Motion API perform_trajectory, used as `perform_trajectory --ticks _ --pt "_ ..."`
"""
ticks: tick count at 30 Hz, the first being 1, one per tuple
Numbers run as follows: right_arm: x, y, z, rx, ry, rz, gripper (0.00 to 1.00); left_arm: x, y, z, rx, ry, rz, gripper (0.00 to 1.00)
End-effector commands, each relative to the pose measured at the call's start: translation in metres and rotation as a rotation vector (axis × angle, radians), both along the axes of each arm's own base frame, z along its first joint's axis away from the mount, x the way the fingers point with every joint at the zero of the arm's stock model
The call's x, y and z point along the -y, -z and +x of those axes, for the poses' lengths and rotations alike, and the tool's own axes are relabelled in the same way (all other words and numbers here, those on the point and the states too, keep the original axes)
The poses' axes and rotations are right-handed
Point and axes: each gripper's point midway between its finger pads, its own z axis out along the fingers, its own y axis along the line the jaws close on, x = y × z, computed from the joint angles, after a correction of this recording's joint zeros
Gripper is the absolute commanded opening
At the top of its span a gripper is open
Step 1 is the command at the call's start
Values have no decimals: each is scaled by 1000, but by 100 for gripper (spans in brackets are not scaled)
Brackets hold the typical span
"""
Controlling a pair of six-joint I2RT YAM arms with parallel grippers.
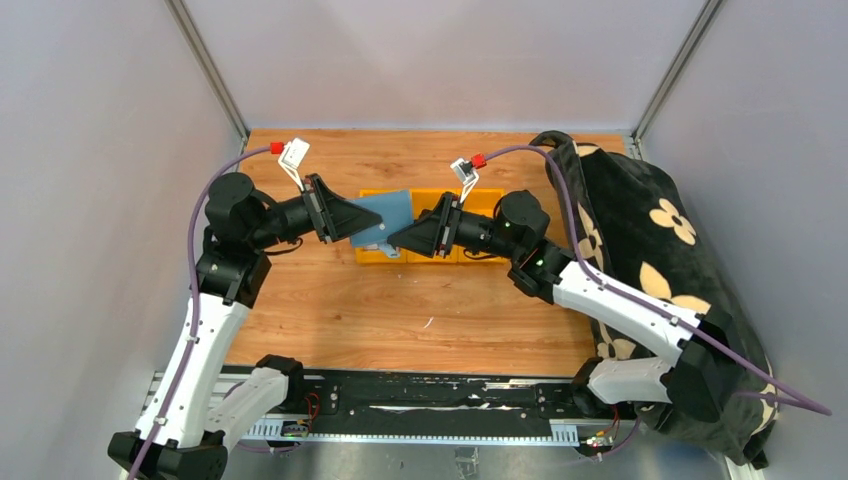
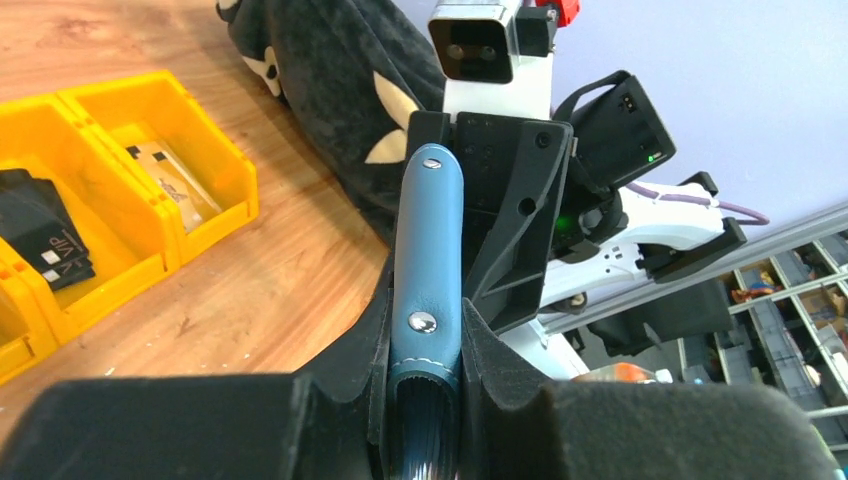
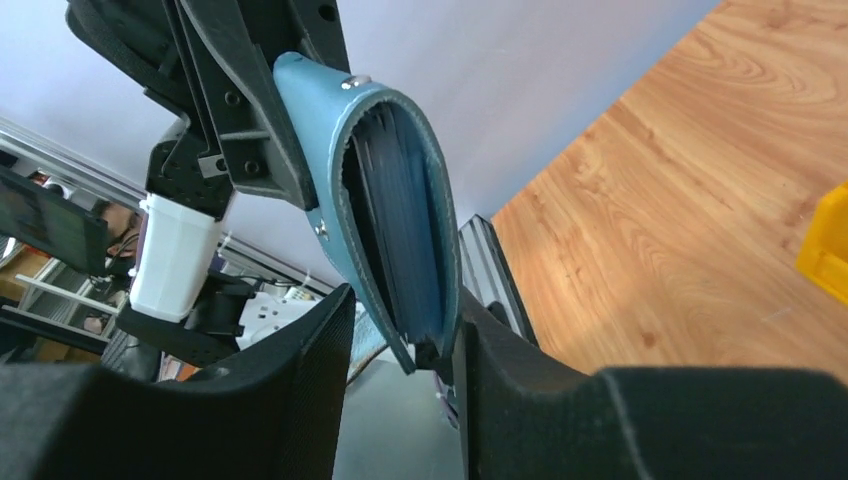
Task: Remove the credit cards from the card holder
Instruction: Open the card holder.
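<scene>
The slate-blue card holder [image 1: 390,215] hangs in the air over the table, and my left gripper [image 1: 362,222] is shut on one end of it. In the left wrist view its snap-studded spine [image 2: 428,240] runs up between the fingers of the left gripper [image 2: 425,330]. My right gripper [image 3: 405,300] straddles the holder's [image 3: 330,150] lower corner. Its right finger [image 3: 500,370] touches the holder, and a gap remains on the left side. Edges of credit cards [image 3: 400,220] show inside the holder's gaping mouth. Dark cards [image 2: 40,235] and a beige card [image 2: 170,185] lie in yellow bins.
A row of yellow bins [image 1: 480,205] stands on the wooden table behind the grippers and appears again in the left wrist view [image 2: 215,165]. A black cushion with pale flowers [image 1: 640,230] fills the table's right side. Grey walls enclose the table.
</scene>
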Motion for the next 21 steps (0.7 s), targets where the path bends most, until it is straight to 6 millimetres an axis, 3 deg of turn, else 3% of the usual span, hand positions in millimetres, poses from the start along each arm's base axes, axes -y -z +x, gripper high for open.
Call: perform_trajectory --ticks 1,5,13,21 --pt "0 -36 9 -30 19 223 45 3 -27 -18 47 52 -58 0" --pt "-6 -36 6 -55 -21 313 47 3 -36 -17 48 56 -68 0" --pt "-28 -43 -18 -7 -123 291 46 3 -52 -12 52 24 -121 0" --pt "-25 -36 -25 18 -112 281 34 3 -70 -11 47 21 -179 0"
